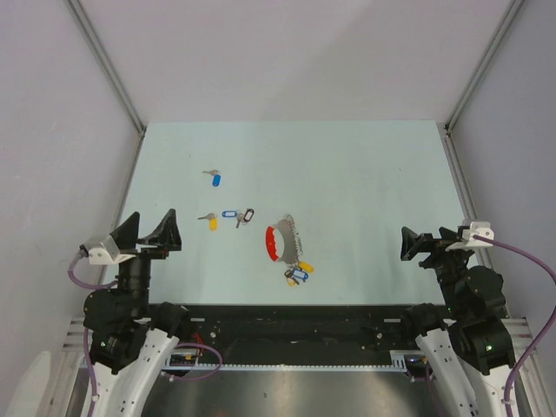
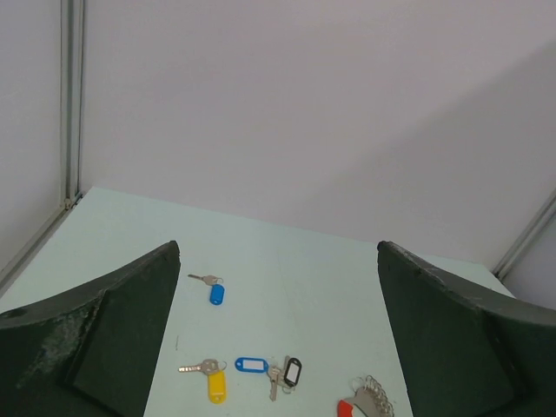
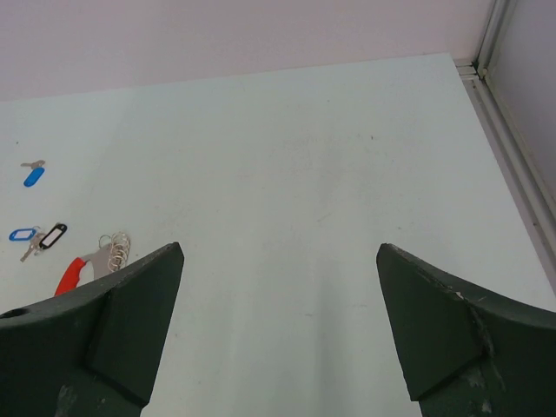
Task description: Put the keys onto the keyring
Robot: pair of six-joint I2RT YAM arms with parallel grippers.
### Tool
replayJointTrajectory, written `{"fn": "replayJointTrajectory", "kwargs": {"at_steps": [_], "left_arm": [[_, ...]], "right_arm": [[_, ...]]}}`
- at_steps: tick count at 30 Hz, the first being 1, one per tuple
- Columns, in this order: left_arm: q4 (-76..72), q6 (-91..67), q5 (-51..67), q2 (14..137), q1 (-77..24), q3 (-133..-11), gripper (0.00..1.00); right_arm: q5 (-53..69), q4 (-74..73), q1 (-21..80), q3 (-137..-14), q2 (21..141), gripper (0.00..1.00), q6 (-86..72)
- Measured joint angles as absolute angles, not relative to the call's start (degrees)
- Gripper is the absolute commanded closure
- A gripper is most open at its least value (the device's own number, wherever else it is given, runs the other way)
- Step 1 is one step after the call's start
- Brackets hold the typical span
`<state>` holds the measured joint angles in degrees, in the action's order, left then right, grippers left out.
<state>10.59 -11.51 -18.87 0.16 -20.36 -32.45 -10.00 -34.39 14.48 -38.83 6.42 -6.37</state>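
Observation:
The keyring (image 1: 273,242), a red arc with a silver metal part, lies mid-table with a blue-tagged and a yellow-tagged key (image 1: 298,273) bunched at its near end. To its left lie a loose blue-headed key (image 1: 215,178), a yellow-tagged key (image 1: 209,221) and a blue-framed tag with a key (image 1: 229,213). In the left wrist view the same ones show: blue key (image 2: 213,288), yellow-tagged key (image 2: 211,378), blue-framed tag (image 2: 252,363), keyring (image 2: 360,404). My left gripper (image 1: 155,228) (image 2: 278,248) hovers open at the near left. The right gripper (image 1: 407,245) (image 3: 280,249) hovers open at the near right, with the keyring (image 3: 82,268) far to its left.
A small black-rimmed oval tag (image 1: 247,215) (image 2: 292,372) lies beside the blue-framed tag. The pale green table (image 1: 365,182) is walled by white panels with metal rails (image 1: 469,87) at the left and right back corners.

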Motion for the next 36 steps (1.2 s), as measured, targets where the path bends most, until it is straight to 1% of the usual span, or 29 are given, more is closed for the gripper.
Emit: {"fn": "replayJointTrajectory", "kwargs": {"at_steps": [8,12,18,22,25,28,31,33,36], "left_arm": [[10.6,-11.6,-16.9,0.2,-20.4,-32.4,0.00],[11.6,-12.0,-16.8,0.6,-20.4,-32.5,0.00],[16.1,-13.7,-16.5,5.2,-20.4,-33.4,0.00],[19.3,-14.7,-16.1,7.9,-20.5,-33.4,0.00],[20.9,-15.2,-15.8,9.2,-20.5,-33.5,0.00],[21.8,-15.3,-15.2,10.8,-20.5,-33.7,0.00],[22.0,-15.5,-14.4,11.9,-20.5,-33.9,0.00],[22.0,-15.5,-14.2,12.1,-20.5,-33.9,0.00],[22.0,-15.5,-14.2,12.2,-20.5,-33.9,0.00]], "right_arm": [[-8.8,-34.3,14.5,-38.8,7.1,0.00,-6.8],[-5.7,-34.0,14.5,-39.6,10.9,0.00,-7.5],[3.0,-33.4,14.5,-44.2,23.3,0.00,-9.4],[8.5,-32.4,14.5,-44.5,31.4,0.00,-10.5],[12.1,-31.1,15.3,-44.6,40.3,0.00,-10.9],[11.9,-29.9,19.8,-44.6,48.4,0.00,-10.8],[9.2,-27.3,28.8,-44.6,55.7,0.00,-9.5],[7.7,-24.8,33.5,-44.6,60.1,0.04,-8.4],[6.1,-20.5,37.5,-44.7,67.6,0.09,-6.6]]}}
